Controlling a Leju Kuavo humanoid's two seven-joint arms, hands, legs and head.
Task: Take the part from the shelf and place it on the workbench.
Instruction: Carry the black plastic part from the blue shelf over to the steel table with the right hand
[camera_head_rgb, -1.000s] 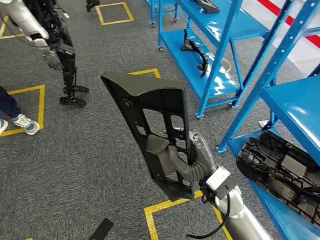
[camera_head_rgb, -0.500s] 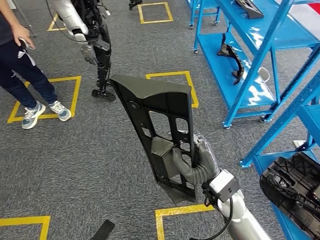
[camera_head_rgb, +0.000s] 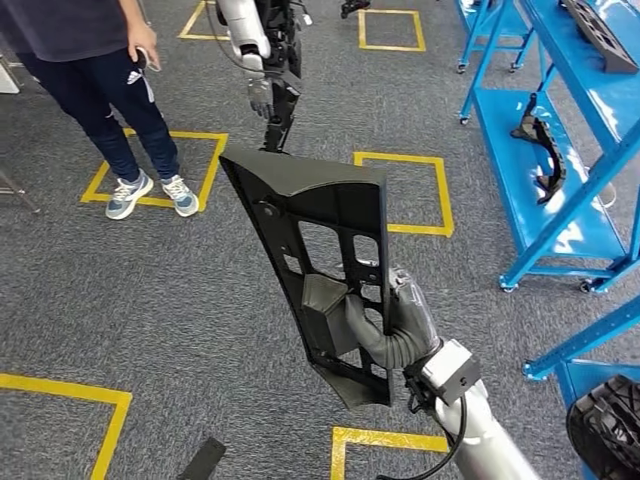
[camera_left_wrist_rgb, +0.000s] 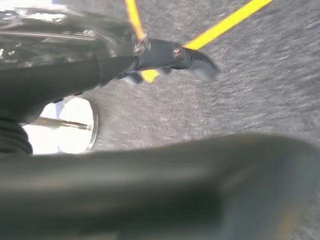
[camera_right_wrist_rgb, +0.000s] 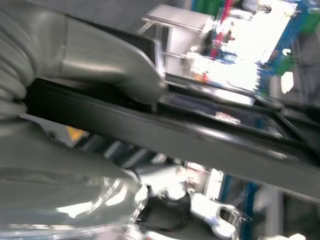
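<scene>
The part (camera_head_rgb: 324, 250) is a large black plastic panel, roughly triangular, with cut-out windows. It stands upright in the air over the grey carpet in the middle of the head view. My right hand (camera_head_rgb: 400, 325) grips it at its lower right edge, fingers hooked through an opening. In the right wrist view my grey thumb (camera_right_wrist_rgb: 113, 60) lies across the part's dark bar (camera_right_wrist_rgb: 188, 135). My left hand (camera_left_wrist_rgb: 113, 65) hangs over the carpet, a dark finger stretched out with nothing in it.
Blue shelves (camera_head_rgb: 558, 200) stand at the right with a black curved part (camera_head_rgb: 547, 150) on a low shelf, and a ribbed black part (camera_head_rgb: 607, 430) at the lower right. A person (camera_head_rgb: 113, 80) and another robot (camera_head_rgb: 264, 50) stand ahead. Yellow floor squares (camera_head_rgb: 441, 190) mark the carpet.
The whole view has swung left: shelves slid toward the right edge and the person and other robot came into the top. The part stays gripped the same way in my right hand.
</scene>
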